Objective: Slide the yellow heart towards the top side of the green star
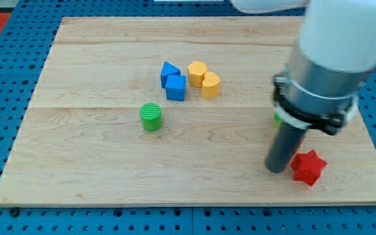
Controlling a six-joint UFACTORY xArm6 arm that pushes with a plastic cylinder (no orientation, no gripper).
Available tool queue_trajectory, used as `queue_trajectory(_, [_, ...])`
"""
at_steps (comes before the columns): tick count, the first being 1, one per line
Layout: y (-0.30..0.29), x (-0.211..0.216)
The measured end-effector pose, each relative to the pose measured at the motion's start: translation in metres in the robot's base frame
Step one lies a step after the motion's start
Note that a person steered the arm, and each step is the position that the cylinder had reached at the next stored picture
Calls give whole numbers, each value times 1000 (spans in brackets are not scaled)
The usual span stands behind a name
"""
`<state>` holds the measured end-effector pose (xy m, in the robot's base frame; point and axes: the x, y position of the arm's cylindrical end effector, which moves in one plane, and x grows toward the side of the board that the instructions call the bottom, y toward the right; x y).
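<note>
Two yellow blocks sit together at the board's upper middle. The rounded one (210,85) looks like the yellow heart, and the other is a yellow hexagon (197,70) just to its upper left. Only a green sliver (277,119) shows at the arm's left edge on the view's right; it is likely the green star, mostly hidden. My tip (277,170) rests on the board at the lower right, just left of a red star (307,167) and far to the right of and below the yellow heart.
A blue cube (175,87) and a blue triangular block (169,70) sit just left of the yellow blocks. A green cylinder (151,117) stands below and left of them. The arm's wide white and grey body (328,65) covers the board's upper right.
</note>
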<state>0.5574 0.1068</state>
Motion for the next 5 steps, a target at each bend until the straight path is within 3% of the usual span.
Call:
queue_trajectory(1, [-78, -43])
queue_trajectory(3, [-96, -131])
queue_trajectory(4, [-58, -157])
queue_trajectory(5, [-63, -187])
